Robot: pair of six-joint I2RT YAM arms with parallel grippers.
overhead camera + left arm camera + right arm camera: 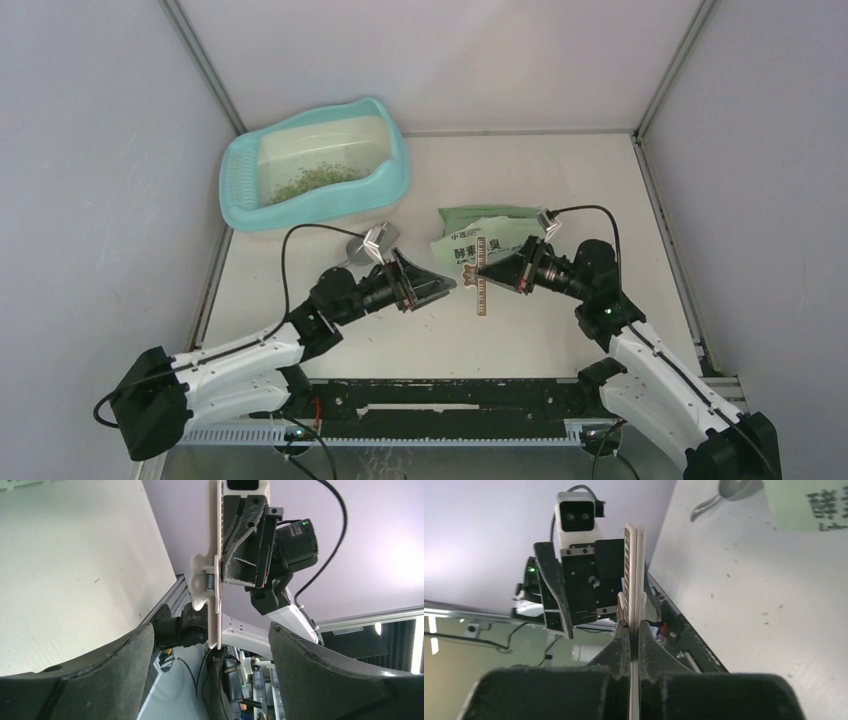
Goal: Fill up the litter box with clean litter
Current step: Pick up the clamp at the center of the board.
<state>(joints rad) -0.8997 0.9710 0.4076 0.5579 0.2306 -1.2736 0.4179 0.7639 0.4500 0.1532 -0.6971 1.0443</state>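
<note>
Pinching a slim ribbed plastic clip [635,565], right hand [633,630] faces gaping left hand [211,629].

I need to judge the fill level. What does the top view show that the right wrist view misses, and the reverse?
Only the top view: the litter box, with a thin patch of litter inside. Only the right wrist view: up close, the right claw pinching the clip, seen edge-on. Both: the clip, the scoop, the green bag and the left claw.
</note>
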